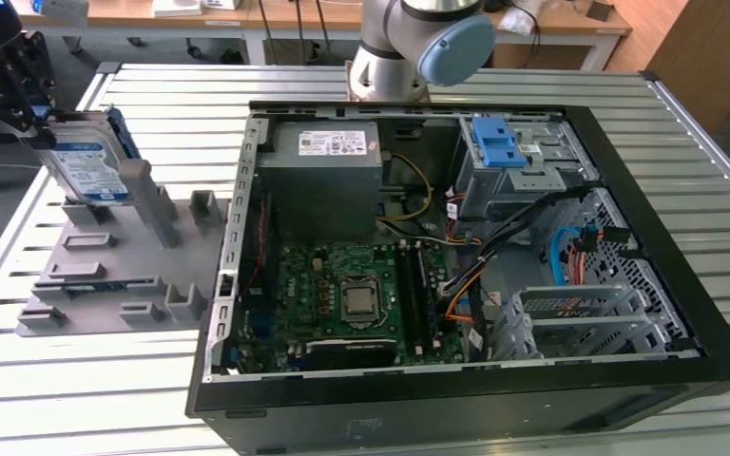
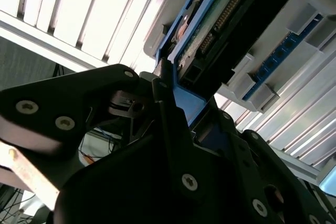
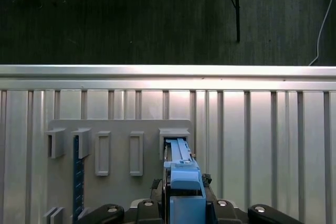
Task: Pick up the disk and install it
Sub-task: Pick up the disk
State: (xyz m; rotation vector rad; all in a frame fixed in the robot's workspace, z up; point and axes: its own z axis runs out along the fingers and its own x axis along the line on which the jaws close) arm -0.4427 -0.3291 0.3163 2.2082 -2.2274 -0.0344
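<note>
The pincer is clamped on the disk at the exterior view's left, the disk standing on edge just over the grey holder on the slatted desk. The open computer case lies well apart, toward the exterior view's right.

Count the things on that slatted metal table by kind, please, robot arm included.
disk: 1
grey rack: 1
open computer case: 1
robot arm: 1
memory stick: 1
Total: 5
</note>
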